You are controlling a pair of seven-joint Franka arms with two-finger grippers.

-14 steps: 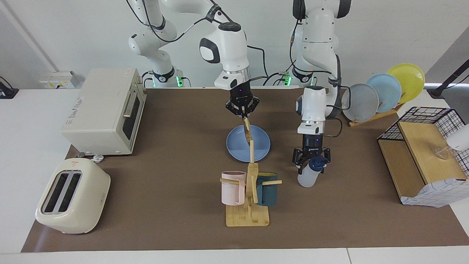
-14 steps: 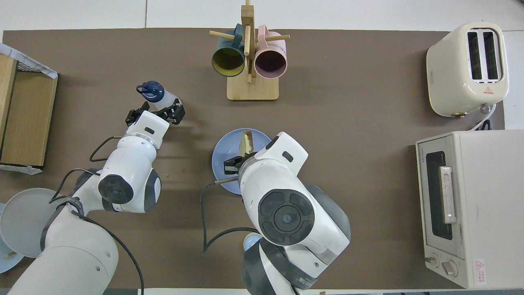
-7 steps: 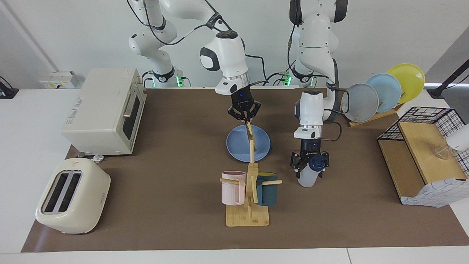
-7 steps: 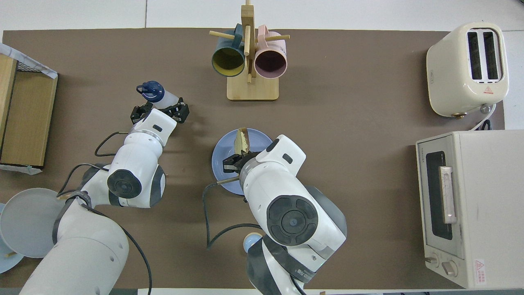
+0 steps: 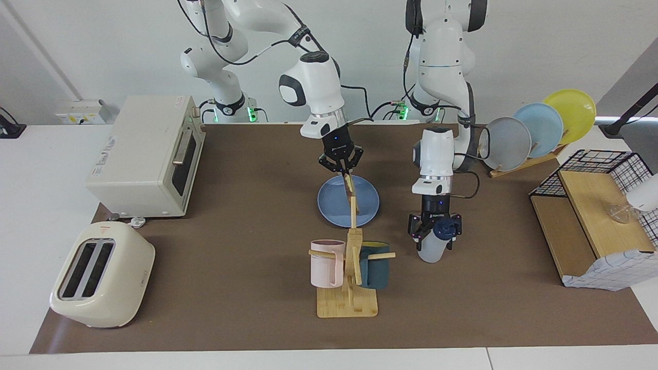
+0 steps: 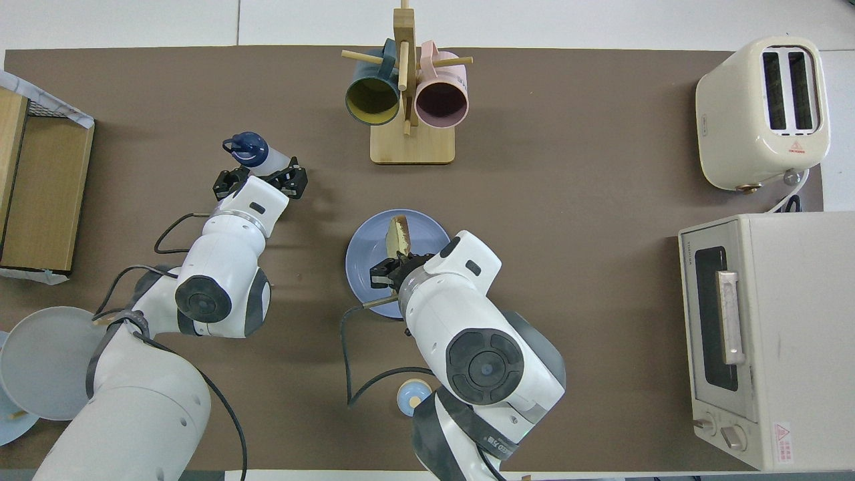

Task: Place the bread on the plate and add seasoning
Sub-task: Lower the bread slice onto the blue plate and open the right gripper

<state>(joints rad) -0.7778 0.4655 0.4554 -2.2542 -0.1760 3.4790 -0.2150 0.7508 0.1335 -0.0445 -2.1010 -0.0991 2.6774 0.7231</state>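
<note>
Bell [image 6: 414,395]: we see a small blue-domed bell close to the table edge nearest the robots, about midway along it.
Toaster oven [image 5: 144,154]: a cream box at the near corner of the right arm's end of the table.
Dish rack [image 5: 534,131]: at the near corner of the left arm's end, with grey, light-blue and yellow plates standing in it.
Plate [image 5: 331,205]: a round medium-blue plate lies flat near the middle of the brown mat.
Right gripper [image 5: 343,172]: it hangs over the plate, clamped on the top of the bread.
Bread [image 5: 350,187]: one slice held on edge above the plate. The mug tree's post hides its lower end, so we cannot tell if it touches.
Seasoning [image 5: 431,249]: a white squeeze bottle with a navy cap stands upright on the mat, toward the left arm's end from the plate.
Left gripper [image 5: 435,232]: it is down around the bottle's body. We cannot tell if it is clamped.
Mug tree [image 5: 349,303]: by the far edge, with a pink mug and a dark teal mug hanging on it.
Toaster [image 5: 100,275]: at the far corner of the right arm's end.
</note>
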